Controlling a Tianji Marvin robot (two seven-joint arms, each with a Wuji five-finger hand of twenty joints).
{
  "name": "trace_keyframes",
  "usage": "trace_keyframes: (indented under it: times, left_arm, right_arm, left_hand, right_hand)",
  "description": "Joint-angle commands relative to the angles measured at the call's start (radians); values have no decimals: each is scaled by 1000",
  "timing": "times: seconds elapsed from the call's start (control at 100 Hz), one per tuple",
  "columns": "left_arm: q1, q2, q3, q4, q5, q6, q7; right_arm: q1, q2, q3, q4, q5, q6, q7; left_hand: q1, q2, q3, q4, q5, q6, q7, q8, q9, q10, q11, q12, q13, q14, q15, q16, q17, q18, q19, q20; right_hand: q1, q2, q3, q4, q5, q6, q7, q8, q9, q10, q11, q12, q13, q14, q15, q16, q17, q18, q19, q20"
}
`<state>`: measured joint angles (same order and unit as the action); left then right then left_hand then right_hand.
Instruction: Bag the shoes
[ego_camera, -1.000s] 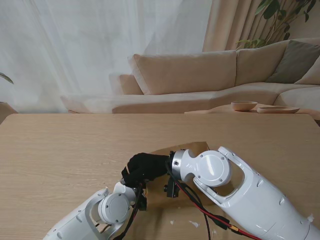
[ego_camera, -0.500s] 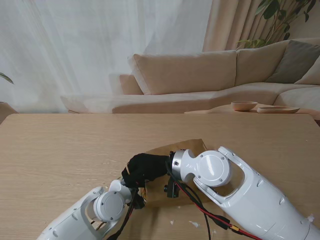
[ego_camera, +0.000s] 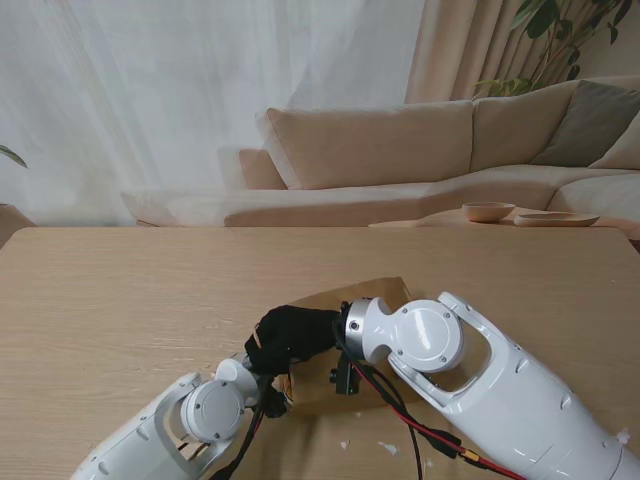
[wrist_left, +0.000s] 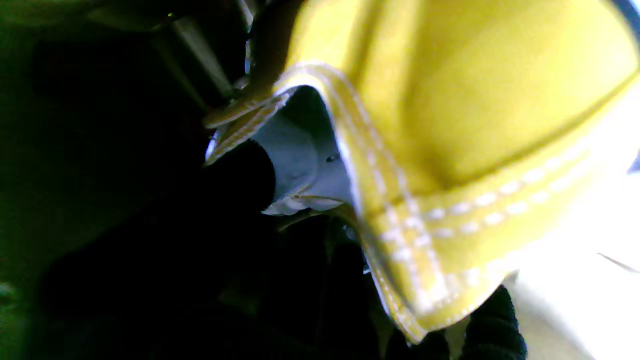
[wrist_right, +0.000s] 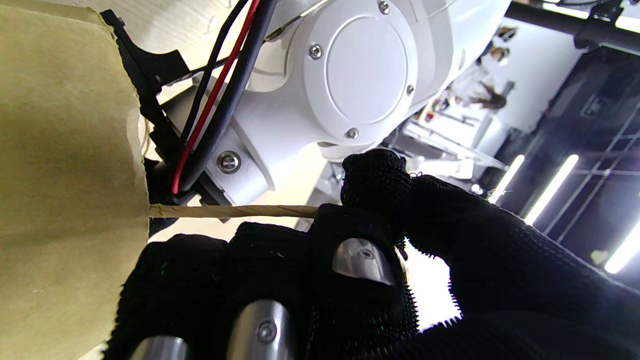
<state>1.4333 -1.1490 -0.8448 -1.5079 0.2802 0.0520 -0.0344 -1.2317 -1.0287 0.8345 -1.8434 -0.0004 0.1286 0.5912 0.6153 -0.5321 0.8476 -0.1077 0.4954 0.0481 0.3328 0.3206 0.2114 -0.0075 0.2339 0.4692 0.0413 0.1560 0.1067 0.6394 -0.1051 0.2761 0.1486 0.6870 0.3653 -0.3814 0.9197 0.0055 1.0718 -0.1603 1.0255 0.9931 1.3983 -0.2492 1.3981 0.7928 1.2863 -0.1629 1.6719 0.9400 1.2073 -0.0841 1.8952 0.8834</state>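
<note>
Found no readable writing or brand. Right hand (wrist_right: 350, 280) pinched on paper bag (wrist_right: 60, 150) handle (wrist_right: 230, 211); left hand (wrist_left: 210, 280) gripped around yellow shoe (wrist_left: 450, 150).

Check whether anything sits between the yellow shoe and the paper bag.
Nothing visible does. The left hand holds the shoe close, and the right hand pinches the bag's handle. From the stand, both arms cover the bag's mouth, so I cannot confirm that it is open.
</note>
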Motion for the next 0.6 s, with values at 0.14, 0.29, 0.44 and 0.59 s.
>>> trace_keyframes:
  times: [0.14,0.29,0.44,0.59]
  left_arm:
    - [13,13,-18,-59,42,25,-40]
    - [33,24,-40,-89,42,33,-72]
    - [53,35,-62,-110,54,24,-94]
    - [77,47,-92,-131,78,17,-121]
  right_arm:
    - [-14,-4,7,-12,-7,8,13]
    - [-21,-3,15,-16,-12,12,11]
    - [-27,-2,23,-17,-14,18,12]
    - [-30,-2,28,-17,-14,24,13]
  left_hand:
    - [-54,11,-50,-13,27,-105,-22,0,-60,-11,-97,-26,-13,-47,-47,-126,22,-43,-77,-155]
    - [-45,22,-61,-9,31,-99,-35,-6,-63,-29,-119,-35,-9,-57,-68,-234,34,-65,-109,-272]
    - [-35,34,-60,-6,37,-86,-35,-6,-60,-21,-112,-32,-8,-60,-61,-243,36,-69,-107,-288]
    - [-29,40,-66,-3,41,-72,-27,0,-60,-11,-101,-22,-10,-61,-55,-237,35,-69,-102,-294]
  right_hand:
    - [-5,10,5,66,115,51,15,18,48,-102,83,0,34,-19,106,16,48,-179,199,23]
    - [-6,10,5,66,115,53,15,18,48,-103,84,-1,34,-19,106,17,48,-179,199,24]
    - [-6,9,6,66,115,51,16,18,48,-102,85,-1,34,-19,106,17,48,-179,199,25]
    - [-6,10,6,66,116,52,16,18,48,-102,85,-2,34,-19,106,17,48,-179,199,25]
